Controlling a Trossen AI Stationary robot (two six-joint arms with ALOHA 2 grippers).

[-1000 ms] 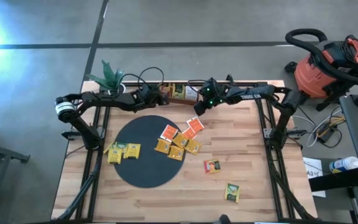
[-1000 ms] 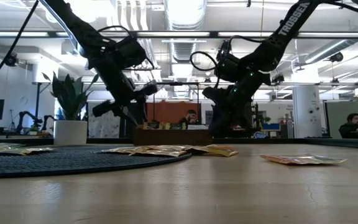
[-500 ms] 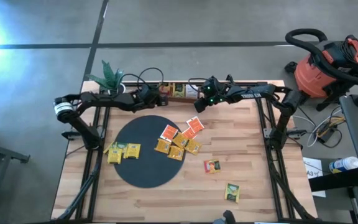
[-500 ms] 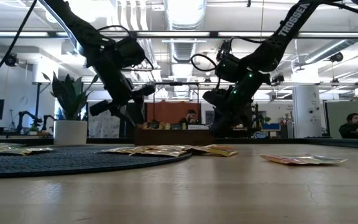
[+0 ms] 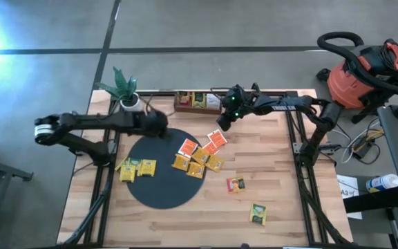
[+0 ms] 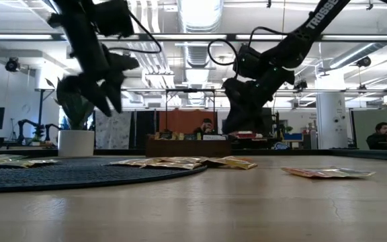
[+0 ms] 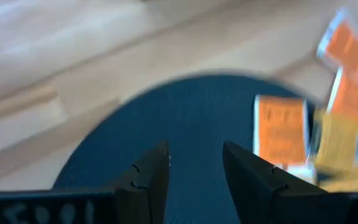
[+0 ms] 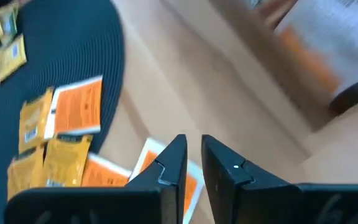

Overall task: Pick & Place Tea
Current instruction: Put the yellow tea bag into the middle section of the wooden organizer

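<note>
The tea packets [image 5: 197,158] lie loose on the black round mat [image 5: 159,188] and on the bare wooden table [image 5: 282,180] beside it; some more sit in the wooden tray [image 5: 197,102] at the far edge; the left gripper [image 5: 159,124] hangs over the mat's far rim, fingers apart and empty; the right gripper [image 5: 222,120] hangs just beside the tray with its fingers nearly together, nothing visible between them.
</note>
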